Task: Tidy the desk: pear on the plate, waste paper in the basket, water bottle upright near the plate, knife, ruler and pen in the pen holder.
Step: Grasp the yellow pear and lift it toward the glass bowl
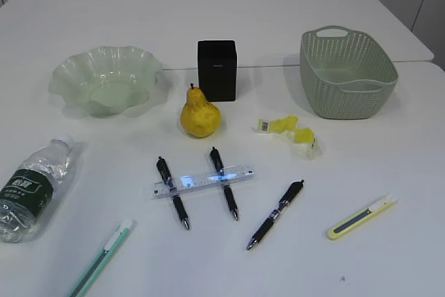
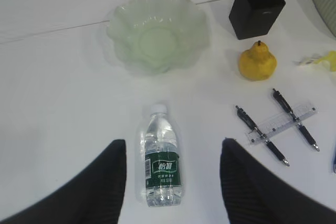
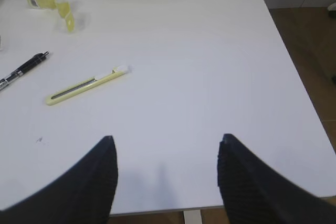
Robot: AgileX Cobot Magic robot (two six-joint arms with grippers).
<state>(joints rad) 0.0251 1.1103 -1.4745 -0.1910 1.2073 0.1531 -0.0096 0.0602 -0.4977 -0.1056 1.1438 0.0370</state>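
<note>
Left gripper (image 2: 173, 182) spread above lying water bottle (image 2: 161, 163), right gripper (image 3: 167, 174) spread over bare desk (image 3: 199, 77), apparently touching nothing

A yellow pear (image 1: 200, 117) is sitting by a black pen holder (image 1: 217, 69). A grey-green woven-pattern basket (image 1: 347, 74) is showing beside yellow-and-white waste paper (image 1: 289, 130).

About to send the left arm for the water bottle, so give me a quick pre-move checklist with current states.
1. Left tool open, holding nothing: ok.
2. Water bottle lined up between its fingers: ok.
3. Bottle upright: not ok, lying on its side.
4. Plate empty, free desk beside it: ok.
5. Pear clear of the bottle: ok.
6. Right tool open, over bare desk: ok.
</note>
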